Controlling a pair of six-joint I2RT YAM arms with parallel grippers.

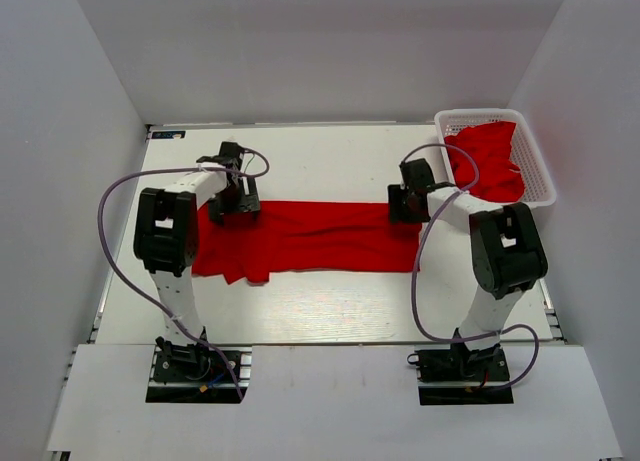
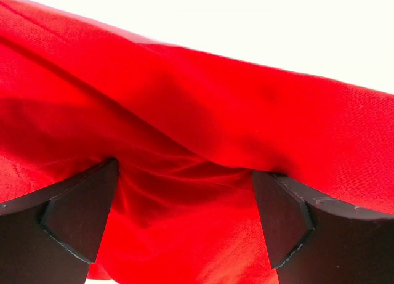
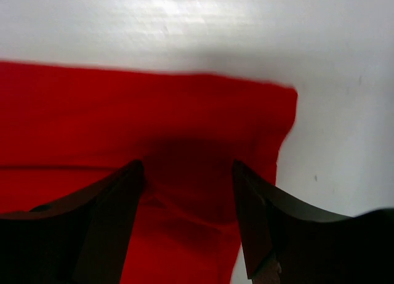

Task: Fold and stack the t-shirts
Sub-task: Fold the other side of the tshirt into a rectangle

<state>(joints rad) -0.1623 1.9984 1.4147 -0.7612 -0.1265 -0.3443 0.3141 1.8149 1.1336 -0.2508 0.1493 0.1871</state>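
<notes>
A red t-shirt [image 1: 320,236] lies across the middle of the table as a long folded band, with a sleeve hanging at its left front. My left gripper [image 1: 237,196] is low over the band's far left corner. In the left wrist view its jaws stand apart [image 2: 184,191], with rumpled red cloth [image 2: 203,111] between and ahead of the fingers [image 2: 80,216]. My right gripper [image 1: 405,203] is over the far right corner. Its jaws also stand apart [image 3: 188,173] over the shirt's corner [image 3: 184,111]. More red shirts [image 1: 488,159] lie in the basket.
A white lattice basket [image 1: 542,171] stands at the far right corner of the table. Grey walls close in the table on three sides. Bare white tabletop [image 1: 330,306] lies in front of the shirt, and more [image 3: 332,81] lies beyond its right corner.
</notes>
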